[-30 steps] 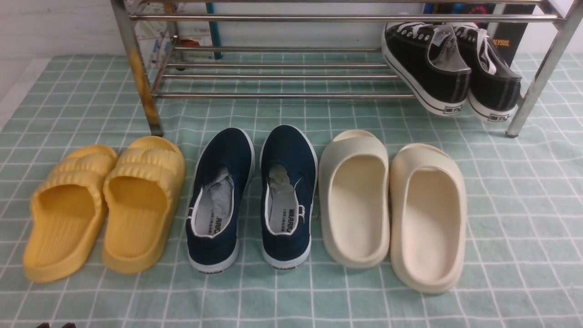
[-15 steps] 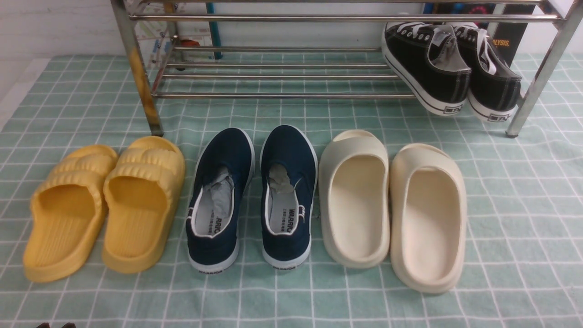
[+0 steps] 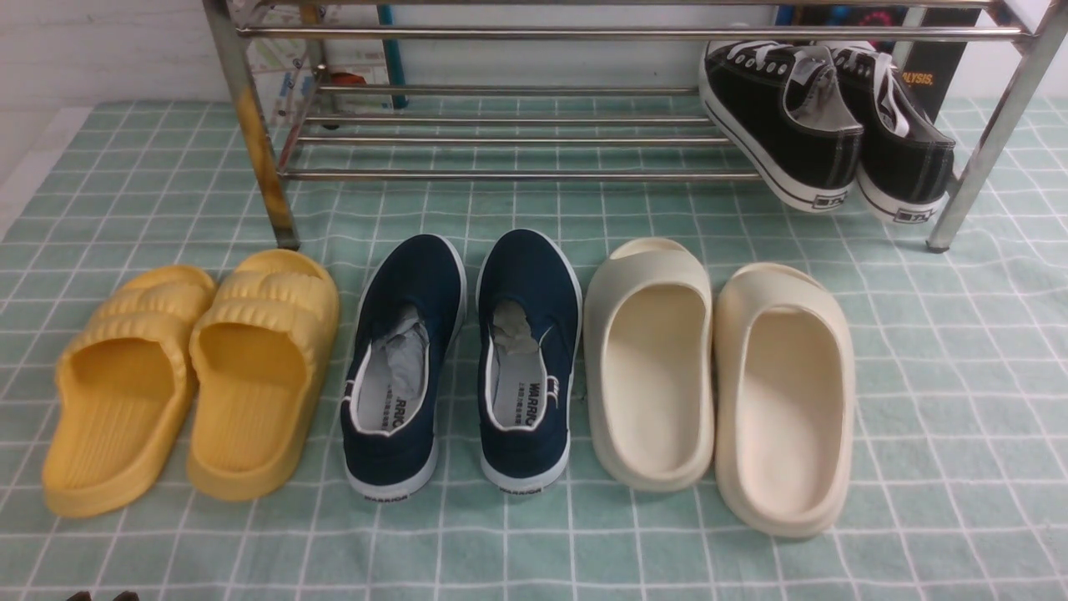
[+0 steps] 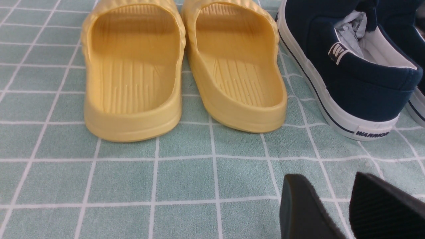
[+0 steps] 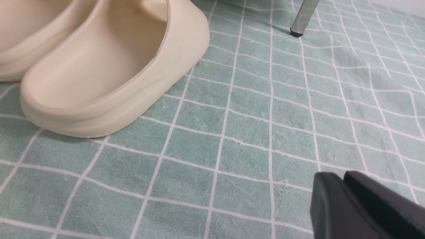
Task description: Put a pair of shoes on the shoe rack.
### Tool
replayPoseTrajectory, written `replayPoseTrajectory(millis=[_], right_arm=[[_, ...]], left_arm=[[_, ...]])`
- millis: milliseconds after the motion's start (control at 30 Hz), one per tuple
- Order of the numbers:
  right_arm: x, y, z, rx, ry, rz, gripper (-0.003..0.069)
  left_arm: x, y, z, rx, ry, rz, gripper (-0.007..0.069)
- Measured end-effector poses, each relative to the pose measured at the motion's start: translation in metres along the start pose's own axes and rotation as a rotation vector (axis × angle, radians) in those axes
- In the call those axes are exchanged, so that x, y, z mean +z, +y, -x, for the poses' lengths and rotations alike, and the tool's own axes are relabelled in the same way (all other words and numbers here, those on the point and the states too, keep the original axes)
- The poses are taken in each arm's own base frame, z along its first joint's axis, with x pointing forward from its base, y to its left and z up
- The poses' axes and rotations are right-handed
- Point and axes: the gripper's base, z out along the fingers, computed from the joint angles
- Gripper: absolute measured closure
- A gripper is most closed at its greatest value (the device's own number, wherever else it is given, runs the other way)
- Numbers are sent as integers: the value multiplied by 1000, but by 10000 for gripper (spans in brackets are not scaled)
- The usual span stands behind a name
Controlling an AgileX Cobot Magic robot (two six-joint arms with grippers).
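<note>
The pair of shoes, two black lace-up sneakers (image 3: 780,117) (image 3: 905,142) with white laces and soles, rests side by side on the right end of the shoe rack's (image 3: 501,175) lower bars, heels toward me and hanging over the front bar. Both grippers are far from them, low over the cloth at the near side. My left gripper (image 4: 327,177) is open with only cloth between its fingers, just on the near side of the yellow slippers and the navy shoe. My right gripper (image 5: 337,176) is shut on nothing, to the right of the cream slippers.
On the green checked cloth (image 3: 534,551) in front of the rack stand yellow slippers (image 3: 192,376), navy slip-on shoes (image 3: 467,359) and cream slippers (image 3: 717,376) in a row. A rust-stained post (image 3: 259,142) and the right rack leg (image 5: 302,18) stand on the cloth.
</note>
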Motion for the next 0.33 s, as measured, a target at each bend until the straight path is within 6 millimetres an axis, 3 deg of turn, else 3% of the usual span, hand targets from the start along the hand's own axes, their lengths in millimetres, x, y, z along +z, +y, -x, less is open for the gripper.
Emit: replayPoseTrajectory(millis=[333], right_arm=[[0, 0, 0, 0, 0, 0, 559]], left_arm=[[0, 0, 0, 0, 0, 0, 386]])
